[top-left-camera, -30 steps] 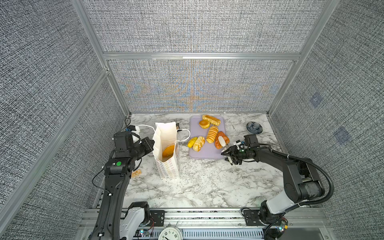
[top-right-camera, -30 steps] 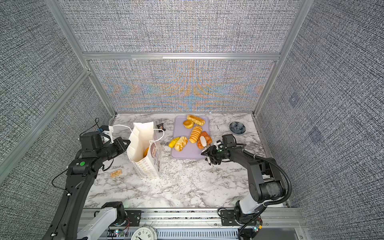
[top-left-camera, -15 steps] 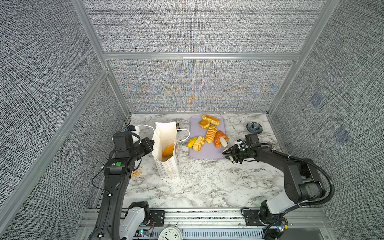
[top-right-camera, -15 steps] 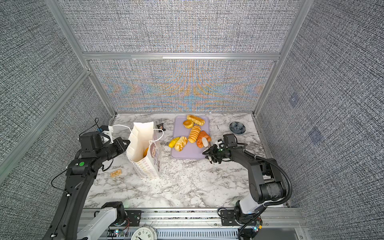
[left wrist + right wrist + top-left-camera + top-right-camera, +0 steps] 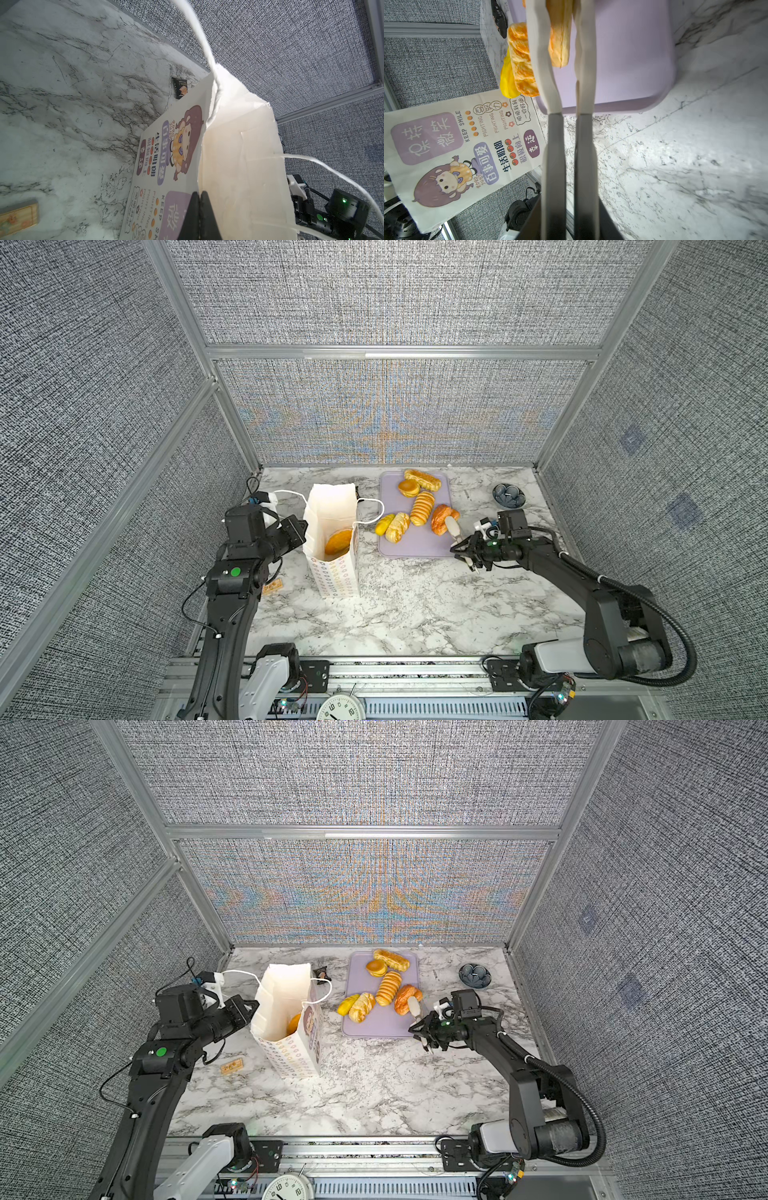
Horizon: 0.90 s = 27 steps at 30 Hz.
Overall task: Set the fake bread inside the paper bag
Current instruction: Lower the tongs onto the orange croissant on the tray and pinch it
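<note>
My left hand [image 5: 200,208] is pressed together on the bag [image 5: 332,506]. It pinches the wall just under the rim, one finger inside and one outside. The bag stands upright on the surface [image 5: 415,605] with its mouth open. One roll [image 5: 338,541] already lies inside, down past that hand's fingertips. A cord handle [image 5: 374,510] hangs off the side of the bag away from this hand and reaches toward the tray [image 5: 415,545].

My right hand [image 5: 560,31] comes in low over the tray's corner. Its fingers are drawn close on a pair of tongs that reaches to the end of the croissant [image 5: 441,516], which rests on the tray.

Between this hand and the bag lie a ridged loaf [image 5: 397,526] and a yellow piece [image 5: 384,523]. They touch each other at the tray edge nearest the bag, right on the straight line to its mouth, and the drooping handle hangs just beyond them. Just past the croissant from my fingertips sits a striped pastry [image 5: 422,502]. Farther on, at the tray's far end, a flat bun [image 5: 408,488] and a long loaf [image 5: 423,480] lie against each other.

On the side of the right hand away from the bag, a small blue dish [image 5: 509,494] sits well apart on the surface. Beyond the bag from my left hand, a dark packet [image 5: 180,88] lies near the bag's base. A small wooden tile [image 5: 273,585] lies beside my left arm, back from the fingers.
</note>
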### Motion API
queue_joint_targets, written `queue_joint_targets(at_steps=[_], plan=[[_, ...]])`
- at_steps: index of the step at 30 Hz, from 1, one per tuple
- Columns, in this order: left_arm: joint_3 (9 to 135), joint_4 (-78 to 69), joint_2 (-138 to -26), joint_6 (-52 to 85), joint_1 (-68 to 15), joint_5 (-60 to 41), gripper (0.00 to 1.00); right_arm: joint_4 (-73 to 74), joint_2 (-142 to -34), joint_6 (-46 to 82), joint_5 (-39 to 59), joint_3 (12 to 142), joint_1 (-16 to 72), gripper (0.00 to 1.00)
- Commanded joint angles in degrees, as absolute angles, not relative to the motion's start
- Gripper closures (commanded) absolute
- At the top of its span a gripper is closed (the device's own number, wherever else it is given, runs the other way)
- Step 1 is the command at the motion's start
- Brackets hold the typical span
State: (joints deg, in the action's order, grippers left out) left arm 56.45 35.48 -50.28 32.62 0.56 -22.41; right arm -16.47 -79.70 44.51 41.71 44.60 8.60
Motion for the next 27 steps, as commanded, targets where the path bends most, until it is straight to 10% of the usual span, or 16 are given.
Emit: queue_joint_targets(at_steps=[1,27], plan=[[56.4,35.3,-50.0,33.0,0.6,-22.3,0.98,-16.9,-79.5,42.9,41.7,44.4,8.7,0.76],[56.3,35.3,-49.3,33.4,0.6,-21.8,0.96,-29.0,-70.8,36.2,40.8,51.1,9.9,0.85]])
